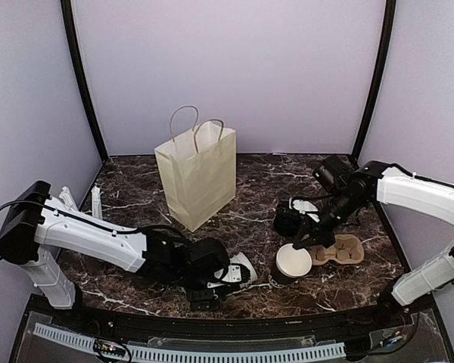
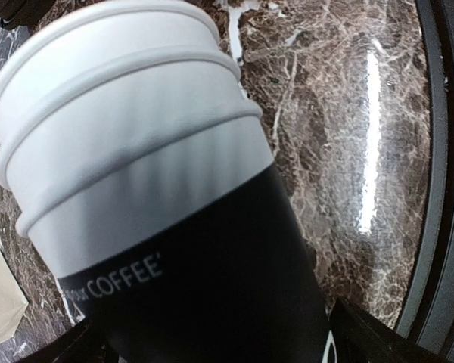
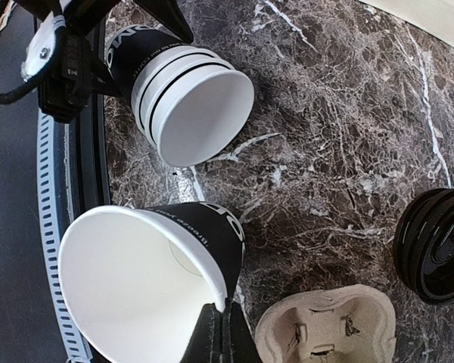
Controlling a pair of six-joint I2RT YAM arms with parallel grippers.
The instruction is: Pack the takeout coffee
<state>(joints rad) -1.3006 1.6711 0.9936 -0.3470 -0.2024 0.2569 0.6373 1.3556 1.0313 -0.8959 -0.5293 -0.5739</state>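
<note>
Marble tabletop. Right gripper pinches rim of single cup, mouth upward; pulp tray lies just beside it, to its right. Left gripper straddles sideways cup stack, farther from tray.

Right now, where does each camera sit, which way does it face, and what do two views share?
Top external: above, behind the bases, looking down on the table; left arm, right arm, bag.
Left wrist: close on the cup stack between the left fingers.
Right wrist: looking down at its held cup, right fingers on the rim, tray, lids.
Shared: both wrists show the cup stack.
</note>
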